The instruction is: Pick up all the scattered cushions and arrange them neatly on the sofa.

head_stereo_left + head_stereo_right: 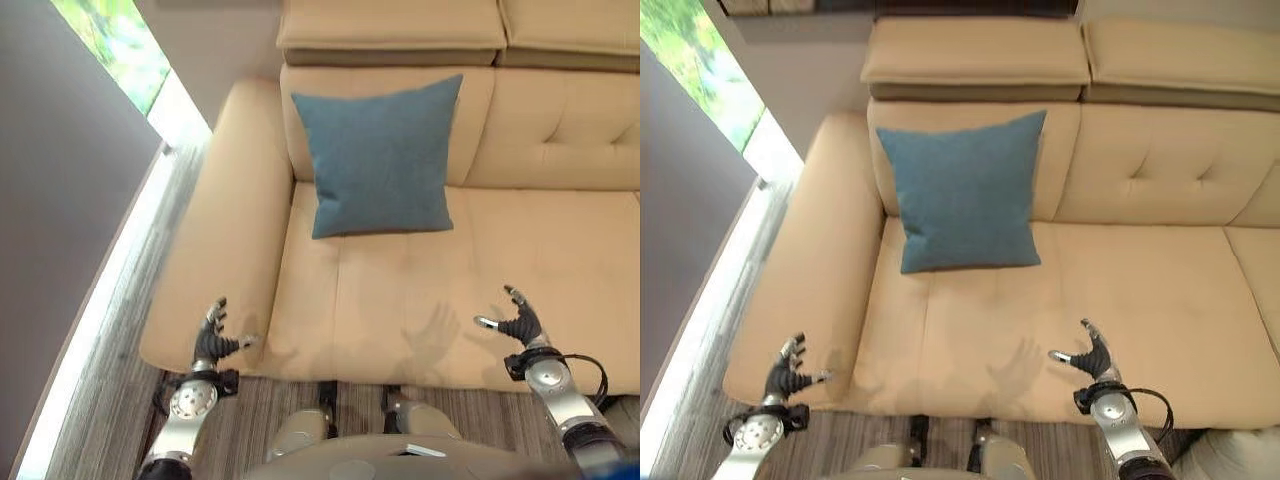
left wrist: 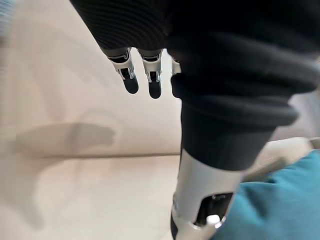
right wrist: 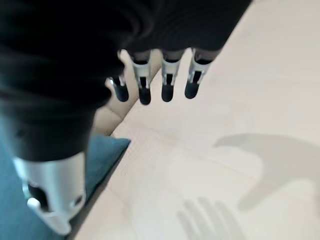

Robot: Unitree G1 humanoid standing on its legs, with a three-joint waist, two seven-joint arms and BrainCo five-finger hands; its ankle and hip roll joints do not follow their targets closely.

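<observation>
A blue-grey square cushion [image 1: 380, 155] leans upright against the backrest of the beige sofa [image 1: 560, 270], on its leftmost seat. A corner of the cushion [image 3: 102, 155] shows past my right hand's thumb. My left hand [image 1: 212, 340] hovers open over the front end of the sofa's left armrest, holding nothing. My right hand [image 1: 518, 322] hovers open above the front of the seat, to the right of the cushion and well apart from it. Its fingers [image 3: 165, 85] hang straight over the bare seat.
The sofa's wide left armrest [image 1: 225, 210] runs beside a grey wall [image 1: 60, 200] with a lit strip along the floor. Wood-plank floor [image 1: 100, 400] lies in front of the sofa. The seat to the right of the cushion is bare.
</observation>
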